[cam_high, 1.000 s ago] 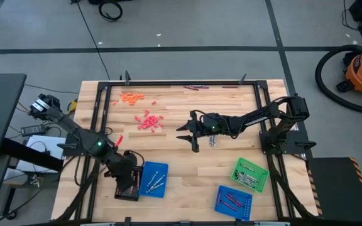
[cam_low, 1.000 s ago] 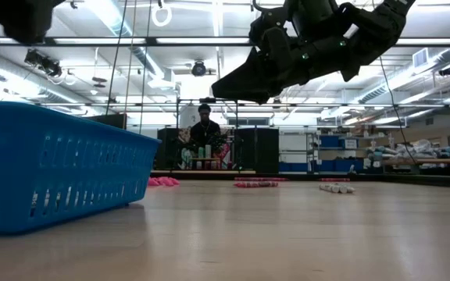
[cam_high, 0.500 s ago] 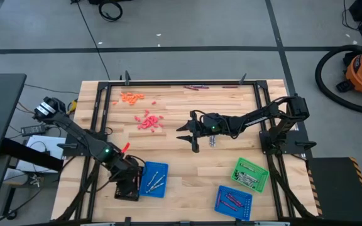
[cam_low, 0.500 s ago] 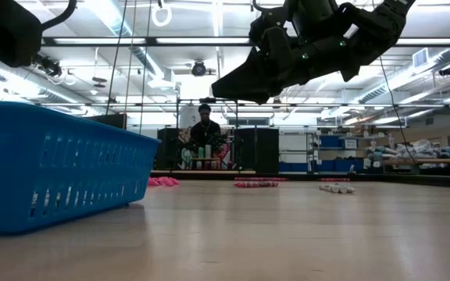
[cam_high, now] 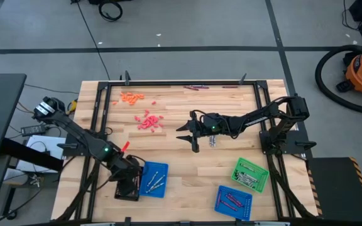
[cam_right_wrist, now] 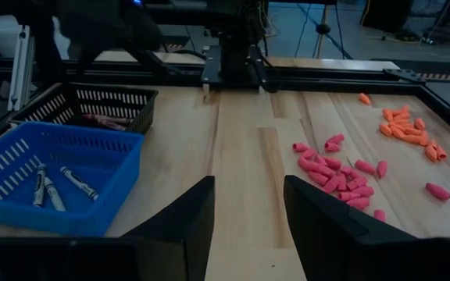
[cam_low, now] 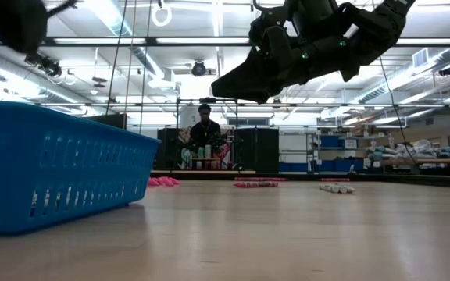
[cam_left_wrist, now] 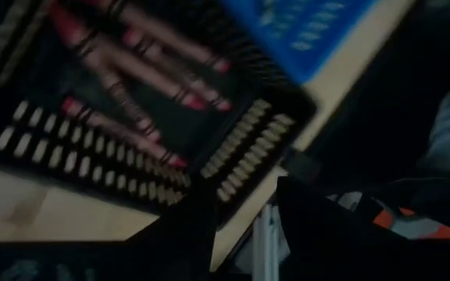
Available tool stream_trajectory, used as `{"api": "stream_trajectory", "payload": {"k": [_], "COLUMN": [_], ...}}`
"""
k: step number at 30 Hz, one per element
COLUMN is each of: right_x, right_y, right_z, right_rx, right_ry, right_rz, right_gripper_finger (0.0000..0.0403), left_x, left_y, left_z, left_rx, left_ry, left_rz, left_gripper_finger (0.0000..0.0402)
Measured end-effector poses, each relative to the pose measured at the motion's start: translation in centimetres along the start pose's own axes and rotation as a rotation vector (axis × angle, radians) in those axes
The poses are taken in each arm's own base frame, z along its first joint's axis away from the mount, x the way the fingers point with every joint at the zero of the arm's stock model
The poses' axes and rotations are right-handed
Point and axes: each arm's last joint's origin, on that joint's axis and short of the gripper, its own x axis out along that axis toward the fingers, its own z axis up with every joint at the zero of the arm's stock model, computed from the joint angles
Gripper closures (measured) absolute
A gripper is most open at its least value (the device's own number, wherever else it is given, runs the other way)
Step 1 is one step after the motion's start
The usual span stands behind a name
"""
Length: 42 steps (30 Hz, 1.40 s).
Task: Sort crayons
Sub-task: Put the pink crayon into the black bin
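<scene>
L end effector [cam_high: 129,182] over black tray [cam_left_wrist: 233,168], red crayons [cam_left_wrist: 143,58] just below it, grip state unclear; R end effector [cam_right_wrist: 244,207] released mid-surface

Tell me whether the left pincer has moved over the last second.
Yes. In the high view the left pincer has shifted a little down the picture, staying over the black tray; the right pincer has not budged.
</scene>
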Motion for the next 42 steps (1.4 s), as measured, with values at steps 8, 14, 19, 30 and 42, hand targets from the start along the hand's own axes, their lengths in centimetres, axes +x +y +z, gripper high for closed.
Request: {"api": "stream_trajectory", "payload": {"k": [8, 14, 19, 30, 42], "right_x": [0.0, 0.0, -0.2, -0.4, -0.5], "right_y": [0.0, -0.1, -0.3, -1.5, -2.4], "right_z": [0.1, -0.3, -1.6, -2.4, -2.4], "right_rx": [0.0, 0.001, 0.005, 0.016, 0.119], "right_ry": [-0.006, 0.03, 0.172, 0.245, 0.236], "right_rz": [-0.002, -0.033, -0.065, -0.154, -0.191], "right_gripper_finger": [0.024, 0.024, 0.024, 0.0243, 0.0245], "left_x": [-3.8, -5.3, -4.5, -2.8, -1.2], "left_y": [-2.4, -2.5, -1.0, 1.8, 3.5], "left_z": [1.3, 2.7, 3.4, 5.6, 7.5], "left_rx": [0.297, 0.47, 0.529, 0.74, 1.04], "left_ry": [-0.291, -0.633, -0.811, -0.846, -0.956], "left_rz": [0.085, 0.332, 0.599, 0.875, 0.93], "left_gripper_finger": [0.0255, 0.0255, 0.0255, 0.0255, 0.0255]}}
